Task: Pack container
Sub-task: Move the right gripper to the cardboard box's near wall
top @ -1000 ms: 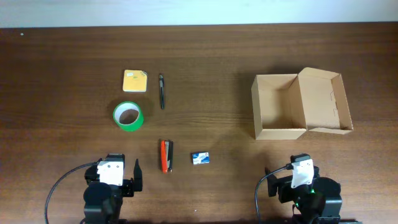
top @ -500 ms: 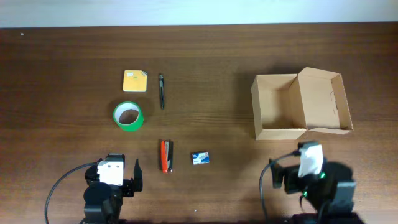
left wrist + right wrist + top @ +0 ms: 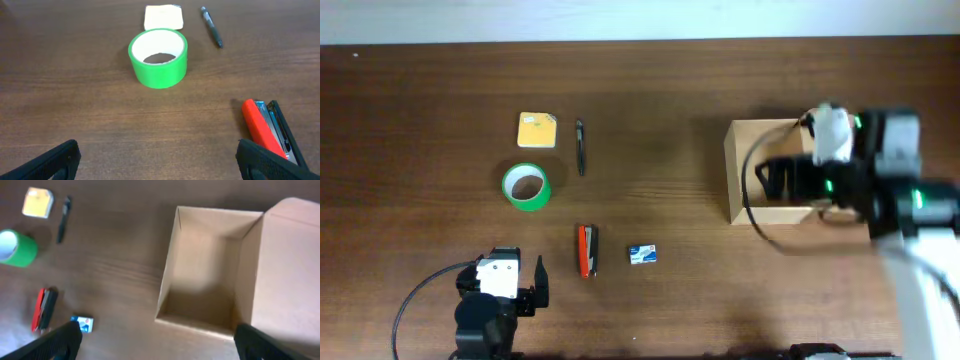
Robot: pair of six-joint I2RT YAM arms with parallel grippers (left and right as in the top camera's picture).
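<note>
The tan cardboard container (image 3: 752, 213) stands open and empty at the right, with its flap lid (image 3: 290, 270) folded out to the right. It fills the right half of the right wrist view (image 3: 170, 275). My right gripper (image 3: 820, 182) hovers above the container, open and empty (image 3: 160, 350). My left gripper (image 3: 502, 292) rests near the front left edge, open and empty (image 3: 160, 167). It is just left of a red and black stapler (image 3: 265, 131).
On the left half lie a green tape roll (image 3: 526, 186), a yellow sticky-note pad (image 3: 537, 130), a dark pen (image 3: 580, 146), the stapler (image 3: 587, 250) and a small blue-and-white box (image 3: 642, 254). The wooden table (image 3: 670, 120) ends at a pale wall behind.
My right arm has lifted from the front edge and swung back over the container. The left arm and all items have not moved.
</note>
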